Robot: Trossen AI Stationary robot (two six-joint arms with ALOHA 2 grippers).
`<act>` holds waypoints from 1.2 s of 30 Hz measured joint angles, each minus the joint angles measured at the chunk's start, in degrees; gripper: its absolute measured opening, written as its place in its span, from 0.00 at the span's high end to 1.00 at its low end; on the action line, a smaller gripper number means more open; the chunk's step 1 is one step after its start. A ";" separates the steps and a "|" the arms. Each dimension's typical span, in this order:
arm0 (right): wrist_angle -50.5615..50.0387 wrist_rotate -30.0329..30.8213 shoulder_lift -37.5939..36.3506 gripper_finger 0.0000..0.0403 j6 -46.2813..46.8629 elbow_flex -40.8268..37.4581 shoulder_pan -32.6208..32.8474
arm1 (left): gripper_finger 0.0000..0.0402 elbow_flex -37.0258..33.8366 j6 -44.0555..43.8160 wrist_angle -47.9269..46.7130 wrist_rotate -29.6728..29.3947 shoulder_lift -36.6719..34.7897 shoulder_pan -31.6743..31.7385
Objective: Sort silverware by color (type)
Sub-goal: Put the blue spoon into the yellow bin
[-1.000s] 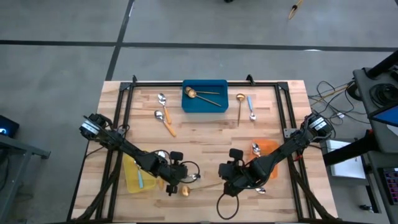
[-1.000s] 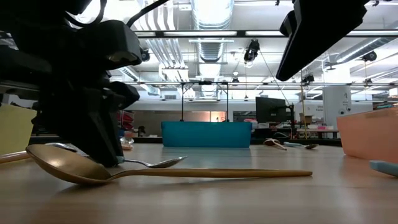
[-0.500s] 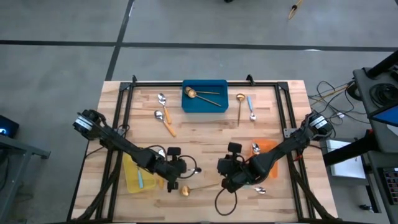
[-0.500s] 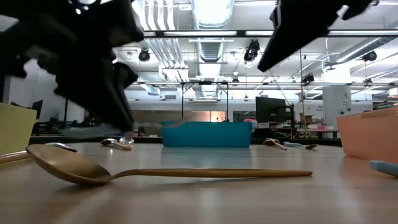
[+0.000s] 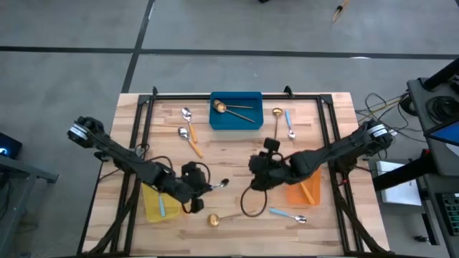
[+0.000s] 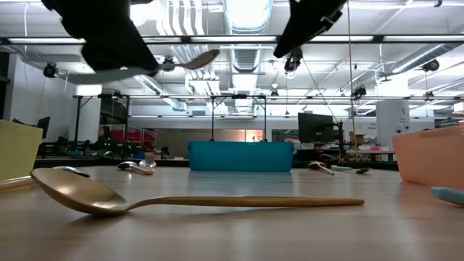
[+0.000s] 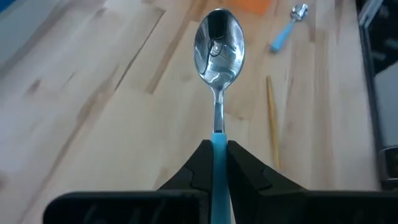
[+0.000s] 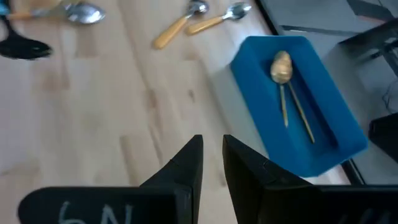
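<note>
My left gripper [image 5: 203, 189] hangs above the table's near left part, shut on a spoon with a silver bowl [image 7: 219, 45] and a light-blue handle. In the low view that spoon [image 6: 194, 60] is high above the wood. My right gripper [image 8: 211, 163] is over the table's middle [image 5: 259, 174], a narrow gap between its fingers and nothing in it. A gold spoon [image 5: 224, 216] lies flat near the front edge [image 6: 181, 201]. A blue-handled spoon [image 5: 287, 213] lies on the table to its right. Two orange-handled spoons [image 5: 189, 129] lie at the far left. My left gripper pinches the spoon's light-blue handle [image 7: 219, 144] between its two fingers. The spoon juts straight out ahead of the fingers, in line with them, its bowl's hollow side up. The fingers slant downward from the table's left. The spoon is lifted clear of the table.
A blue bin [image 5: 252, 122] at the far middle holds two gold spoons. A yellow bin [image 5: 150, 204] at the near left holds a blue-handled spoon. An orange bin [image 5: 297, 193] sits at the near right. A gold spoon [image 5: 277, 123] and a blue-handled one [image 5: 289, 123] lie right of the blue bin.
My left gripper has risen and rolled, carrying the blue-handled spoon from the tabletop to well above it. My right gripper has risen and gone from near the front edge toward the table's middle.
</note>
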 joint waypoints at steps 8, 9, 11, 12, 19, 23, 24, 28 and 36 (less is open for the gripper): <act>-0.50 4.15 0.26 0.87 -2.54 -0.70 -3.67 | 0.98 7.69 -19.31 -23.74 -0.05 -6.14 -2.90; -0.56 4.17 0.26 0.87 -2.56 -0.73 -4.06 | 0.98 9.10 -21.98 -27.14 -0.09 -6.36 -3.32; -0.45 4.21 0.26 0.87 -2.52 -0.73 -4.60 | 0.98 11.61 -27.41 -35.19 -0.06 -6.45 -4.28; -0.50 4.22 0.26 0.87 -2.50 -0.75 -4.78 | 0.98 12.80 -29.93 -38.34 -0.07 -6.35 -4.83; -0.53 4.02 0.26 0.87 -2.55 -0.90 -4.85 | 0.98 17.57 -50.20 -54.86 -0.04 -5.51 -10.05; -0.59 4.02 0.27 0.87 -2.61 -0.90 -4.85 | 0.97 16.51 -60.96 -56.64 0.03 -5.42 -13.68; -0.67 4.01 0.34 0.87 -2.64 -0.90 -4.85 | 0.97 16.06 -63.51 -57.02 0.07 -5.38 -14.62; -0.97 4.02 0.40 0.87 -2.80 -0.95 -4.85 | 0.97 15.50 -71.93 -57.15 0.04 -4.16 -18.18; -0.92 4.03 0.42 0.87 -2.99 -0.97 -4.85 | 0.97 15.50 -84.20 -56.99 7.41 2.26 -25.50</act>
